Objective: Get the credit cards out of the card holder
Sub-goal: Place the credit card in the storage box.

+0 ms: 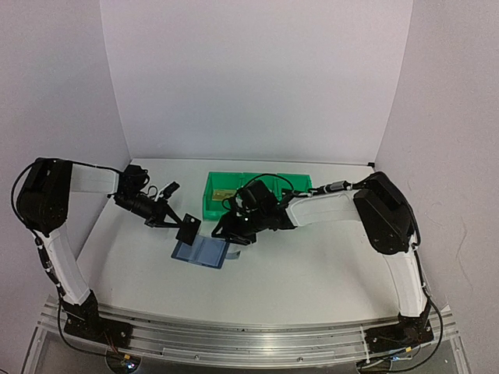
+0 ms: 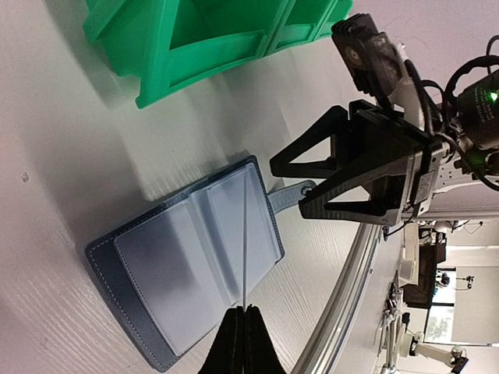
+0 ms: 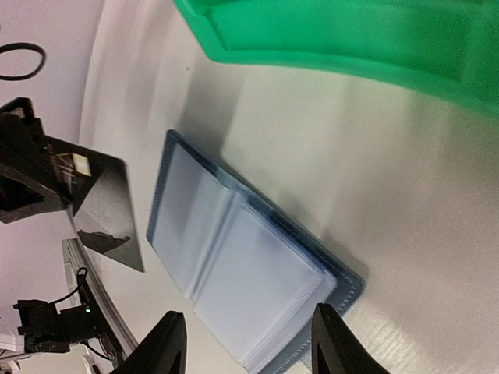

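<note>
No text, label, brand or number reads for you in any view: nothing legible on card holder, black credit card or green bin.

This looks like a robot lab. The left arm and the right arm are bolted to a metal rail at the edge of a white table, with plain white walls around it like a box. Past the table is a big room with more machines on stands
</note>
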`<action>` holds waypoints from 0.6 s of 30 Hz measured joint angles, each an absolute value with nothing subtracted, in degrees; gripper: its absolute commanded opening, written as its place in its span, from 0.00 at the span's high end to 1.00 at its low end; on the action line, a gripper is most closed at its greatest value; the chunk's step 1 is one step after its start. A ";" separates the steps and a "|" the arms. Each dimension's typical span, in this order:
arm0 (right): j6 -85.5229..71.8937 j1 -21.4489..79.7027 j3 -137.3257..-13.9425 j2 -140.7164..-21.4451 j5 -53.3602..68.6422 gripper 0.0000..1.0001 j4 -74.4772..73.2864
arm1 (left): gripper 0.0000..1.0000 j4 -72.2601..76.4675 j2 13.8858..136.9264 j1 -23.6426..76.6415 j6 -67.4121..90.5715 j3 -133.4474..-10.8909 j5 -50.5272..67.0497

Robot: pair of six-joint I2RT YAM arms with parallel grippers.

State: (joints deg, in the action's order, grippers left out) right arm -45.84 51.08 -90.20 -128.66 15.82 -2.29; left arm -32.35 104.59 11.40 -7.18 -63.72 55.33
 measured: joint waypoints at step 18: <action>-56.09 51.09 -85.47 -128.66 26.04 0.47 31.56 | 1.00 -27.20 97.34 11.40 5.34 -65.48 64.91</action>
